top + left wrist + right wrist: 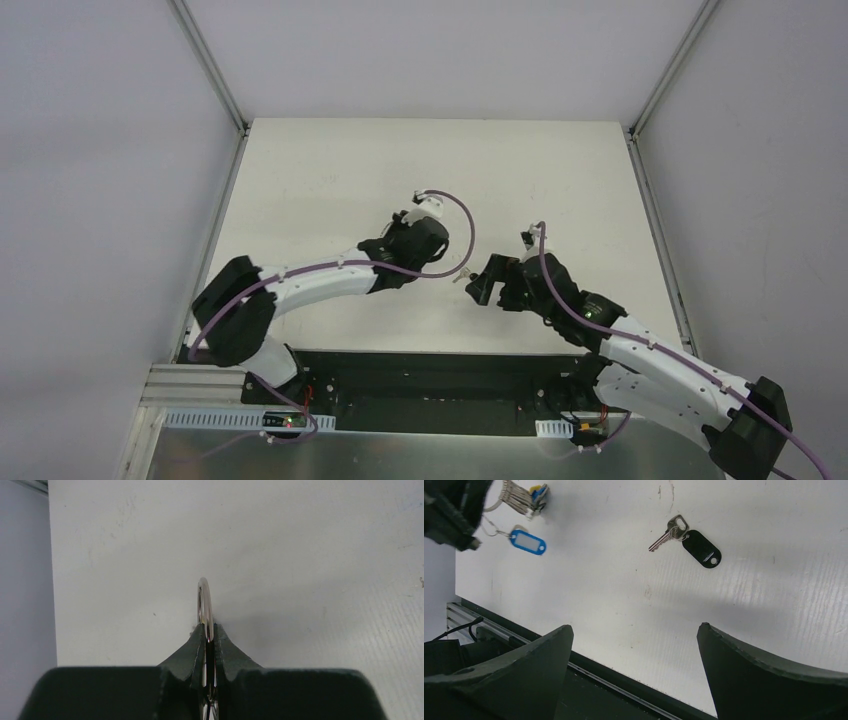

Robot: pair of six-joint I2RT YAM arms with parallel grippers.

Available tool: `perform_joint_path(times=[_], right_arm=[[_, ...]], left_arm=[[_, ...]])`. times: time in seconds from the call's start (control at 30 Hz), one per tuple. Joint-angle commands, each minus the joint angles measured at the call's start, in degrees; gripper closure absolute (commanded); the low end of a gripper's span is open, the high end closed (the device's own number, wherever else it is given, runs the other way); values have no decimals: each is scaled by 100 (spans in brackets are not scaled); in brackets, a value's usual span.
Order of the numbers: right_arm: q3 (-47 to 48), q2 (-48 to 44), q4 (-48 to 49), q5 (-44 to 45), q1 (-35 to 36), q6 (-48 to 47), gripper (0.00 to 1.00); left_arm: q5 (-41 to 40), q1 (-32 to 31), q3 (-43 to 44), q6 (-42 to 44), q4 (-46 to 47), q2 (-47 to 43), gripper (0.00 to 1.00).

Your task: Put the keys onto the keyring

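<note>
Key point(667, 533), touching a black tag point(702, 549), lies flat on the table point(330, 170) toward the middle of its near edge, just ahead of the wide-open right gripper point(635, 626). Farther in, the left gripper point(209, 636) pinches the keyring point(204, 602); a key bunch point(519, 499) and a blue tag point(527, 542) hang from it.

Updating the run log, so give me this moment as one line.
left gripper: shut on keyring | right gripper: open, holding nothing | key with black tag: lying on table, ungripped
</note>
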Motion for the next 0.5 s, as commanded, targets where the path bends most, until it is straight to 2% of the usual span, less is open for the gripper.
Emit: perform_joint_path(times=[0.0,0.13,0.23,0.27,0.3,0.33,0.47], right_arm=[[78,-193,-73,181,-7,-189,1],[90,-413,-364,345,-9,-203,1],[74,-737,-644,557,-8,-183,1],[69,-845,-739,638,-7,-170,1],[53,-944,-825,705,-5,-163,1],[27,-1057,-874,737,-5,-167,1],[-95,-1165,-808,643,-6,-134,1]], left_arm=[[91,-32,987,-7,-418,1169,99],[809,-206,1935,157,-438,2160,70],[1384,-252,2379,59,-358,2318,49],[1519,-253,2443,80,-278,2258,34],[1571,-256,2467,105,-172,2127,24],[1582,-247,2447,157,-7,1987,20],[1436,-252,2199,188,205,1276,19]])
